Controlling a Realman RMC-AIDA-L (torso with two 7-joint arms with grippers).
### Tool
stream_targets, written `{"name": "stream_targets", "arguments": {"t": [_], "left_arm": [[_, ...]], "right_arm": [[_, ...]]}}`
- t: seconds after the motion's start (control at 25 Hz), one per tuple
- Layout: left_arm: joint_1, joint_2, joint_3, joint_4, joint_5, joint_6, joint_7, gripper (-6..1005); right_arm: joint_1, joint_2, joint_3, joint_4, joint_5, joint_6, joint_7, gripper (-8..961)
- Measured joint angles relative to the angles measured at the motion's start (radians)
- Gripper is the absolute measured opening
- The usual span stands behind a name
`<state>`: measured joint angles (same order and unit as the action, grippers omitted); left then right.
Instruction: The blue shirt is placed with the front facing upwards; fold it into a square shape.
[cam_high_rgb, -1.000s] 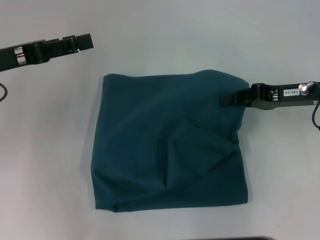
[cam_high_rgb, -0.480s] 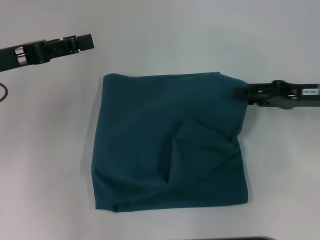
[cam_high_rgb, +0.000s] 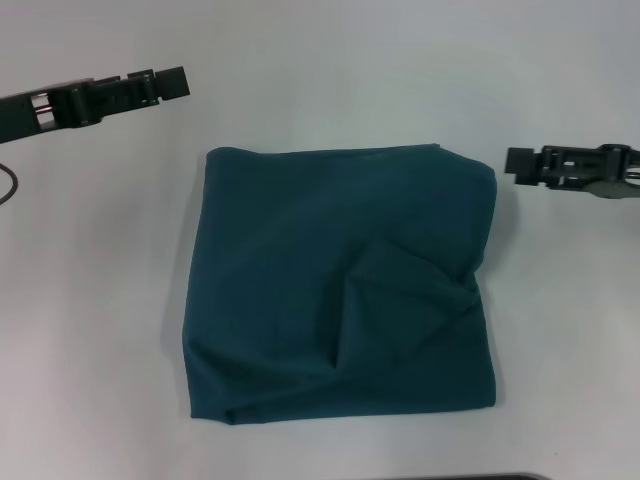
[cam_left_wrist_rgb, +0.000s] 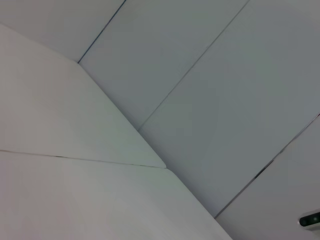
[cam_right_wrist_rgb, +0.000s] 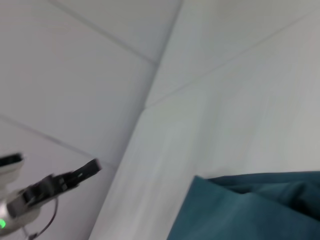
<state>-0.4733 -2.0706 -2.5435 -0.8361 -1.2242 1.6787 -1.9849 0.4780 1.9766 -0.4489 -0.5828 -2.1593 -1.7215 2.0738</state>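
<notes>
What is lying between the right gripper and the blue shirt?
Nothing. In the head view, only a short strip of bare white table separates the right gripper from the far right corner of the blue shirt.

Folded shirt (cam_high_rgb: 335, 285) lies mid-table (cam_high_rgb: 90, 300), roughly square. Left gripper (cam_high_rgb: 170, 82) sits over the table at far left, well apart from the shirt. Right gripper (cam_high_rgb: 518, 163) is just beside the shirt's far right corner, not touching.
</notes>
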Motion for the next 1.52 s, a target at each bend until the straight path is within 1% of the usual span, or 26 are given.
{"name": "stream_targets", "arguments": {"t": [0.08, 0.24, 0.4, 0.44, 0.48, 0.8, 1.04, 1.28, 1.52], "left_arm": [[0.000, 0.000, 0.000, 0.000, 0.000, -0.004, 0.000, 950], [0.000, 0.000, 0.000, 0.002, 0.000, -0.011, 0.000, 950], [-0.001, 0.000, 0.000, 0.002, 0.000, -0.011, 0.000, 951], [-0.001, 0.000, 0.000, 0.002, 0.000, -0.011, 0.000, 951], [-0.001, 0.000, 0.000, 0.002, 0.000, -0.011, 0.001, 951], [0.002, -0.001, 0.000, 0.002, 0.000, -0.011, 0.010, 951], [0.005, -0.001, 0.000, 0.001, 0.000, -0.011, 0.011, 950], [0.006, -0.001, 0.000, 0.002, 0.003, -0.011, 0.011, 951], [0.007, -0.001, 0.003, 0.002, 0.004, -0.011, 0.011, 950]], "right_arm": [[0.011, 0.008, -0.011, 0.007, -0.002, -0.003, -0.033, 747], [0.031, 0.032, -0.054, 0.012, -0.004, 0.019, -0.079, 743], [0.053, 0.045, -0.108, 0.014, -0.005, 0.048, -0.082, 740], [0.063, 0.053, -0.134, 0.014, -0.006, 0.057, -0.083, 739], [0.063, 0.053, -0.134, 0.014, -0.006, 0.057, -0.083, 738], [0.112, 0.089, -0.263, 0.026, -0.007, 0.141, -0.086, 734], [0.143, 0.099, -0.324, 0.056, -0.007, 0.202, -0.086, 730], [0.153, 0.104, -0.341, 0.064, -0.007, 0.208, -0.089, 726], [0.166, 0.108, -0.393, 0.077, -0.006, 0.202, -0.085, 722]]}}
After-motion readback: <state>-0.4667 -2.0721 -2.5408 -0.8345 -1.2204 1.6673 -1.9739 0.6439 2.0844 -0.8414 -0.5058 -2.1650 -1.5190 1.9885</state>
